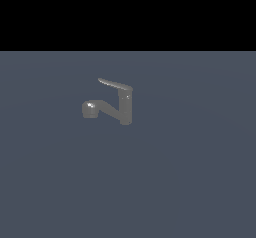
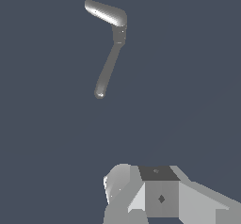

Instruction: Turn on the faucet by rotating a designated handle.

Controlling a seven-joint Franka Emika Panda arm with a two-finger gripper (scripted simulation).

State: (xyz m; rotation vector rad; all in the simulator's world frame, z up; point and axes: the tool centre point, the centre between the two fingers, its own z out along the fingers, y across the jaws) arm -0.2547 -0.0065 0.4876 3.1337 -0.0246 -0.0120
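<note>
The faucet (image 1: 125, 107) is a small dull grey tap standing on a flat grey-blue floor. Its upright body carries an angled spout (image 1: 91, 109) with a round head toward the exterior view's left. The handle (image 1: 114, 84) is a thin flat blade on top of the body, also pointing toward the exterior view's left. The wrist view looks down on the faucet (image 2: 119, 32), with the bright handle (image 2: 106, 12) and the darker spout (image 2: 107, 70) spreading from the body. My gripper (image 2: 141, 190) shows only partly at that picture's edge, well apart from the faucet. Its jaws are not clear.
The grey-blue floor (image 1: 190, 182) stretches around the faucet in both views. A black band fills the top of the exterior view. The arm does not show in the exterior view.
</note>
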